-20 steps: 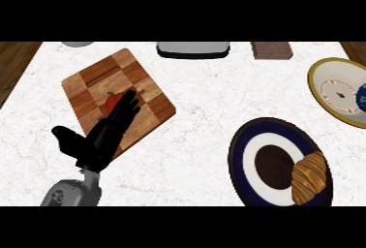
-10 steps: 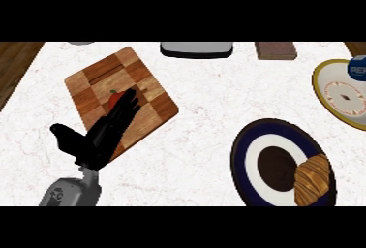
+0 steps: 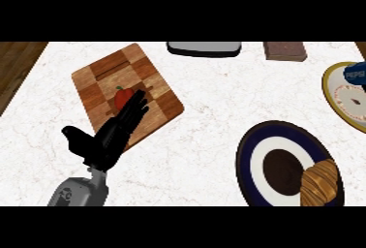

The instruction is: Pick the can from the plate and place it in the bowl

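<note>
Since the earlier frame everything is sitting slightly further right and lower in my view | my left hand (image 3: 107, 138) is lying open, straight fingers over the cutting board (image 3: 129, 92) reaching the red pepper (image 3: 123, 96), holding nothing | can (image 3: 355, 72) is held above the cream plate (image 3: 336, 99) at right edge | dark bowl (image 3: 286, 167) is holding a croissant (image 3: 319, 183)

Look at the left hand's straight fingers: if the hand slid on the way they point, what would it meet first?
Probably the red pepper on the wooden cutting board: the left hand has its fingers aimed up-right, tips beside it. Height above the board is unclear.
</note>
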Controlling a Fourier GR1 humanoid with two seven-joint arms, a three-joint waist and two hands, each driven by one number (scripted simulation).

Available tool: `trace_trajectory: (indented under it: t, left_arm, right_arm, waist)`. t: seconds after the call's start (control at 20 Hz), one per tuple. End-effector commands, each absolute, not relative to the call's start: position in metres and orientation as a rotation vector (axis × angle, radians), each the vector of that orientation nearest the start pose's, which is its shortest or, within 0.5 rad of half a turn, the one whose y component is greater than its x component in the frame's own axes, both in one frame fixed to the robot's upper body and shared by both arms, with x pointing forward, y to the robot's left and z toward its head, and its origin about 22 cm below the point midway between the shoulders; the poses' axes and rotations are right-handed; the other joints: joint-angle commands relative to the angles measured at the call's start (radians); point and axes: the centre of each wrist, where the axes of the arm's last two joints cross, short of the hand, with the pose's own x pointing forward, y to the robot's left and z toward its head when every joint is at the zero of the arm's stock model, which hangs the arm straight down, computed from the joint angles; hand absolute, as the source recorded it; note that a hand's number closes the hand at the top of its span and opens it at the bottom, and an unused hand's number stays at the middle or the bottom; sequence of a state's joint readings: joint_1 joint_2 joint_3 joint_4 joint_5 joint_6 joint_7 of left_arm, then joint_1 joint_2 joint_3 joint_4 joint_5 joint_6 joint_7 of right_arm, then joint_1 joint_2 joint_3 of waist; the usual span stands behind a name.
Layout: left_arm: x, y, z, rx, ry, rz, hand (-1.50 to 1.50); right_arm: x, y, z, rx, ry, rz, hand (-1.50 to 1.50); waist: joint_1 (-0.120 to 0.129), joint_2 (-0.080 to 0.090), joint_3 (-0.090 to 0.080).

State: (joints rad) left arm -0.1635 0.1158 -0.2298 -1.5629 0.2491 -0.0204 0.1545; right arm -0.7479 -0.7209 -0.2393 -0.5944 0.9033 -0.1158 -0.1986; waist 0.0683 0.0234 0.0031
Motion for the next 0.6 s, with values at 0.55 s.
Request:
trace_trajectory:
  t: [0.55]
  left_arm:
    - [0.271, 0.190, 0.038, -0.320, -1.506, -0.169, 0.00]
  right_arm:
    - [0.378, -0.464, 0.111, -0.906, -1.563, 0.303, -1.50]
  waist:
    - [-0.016, -0.001, 0.006]
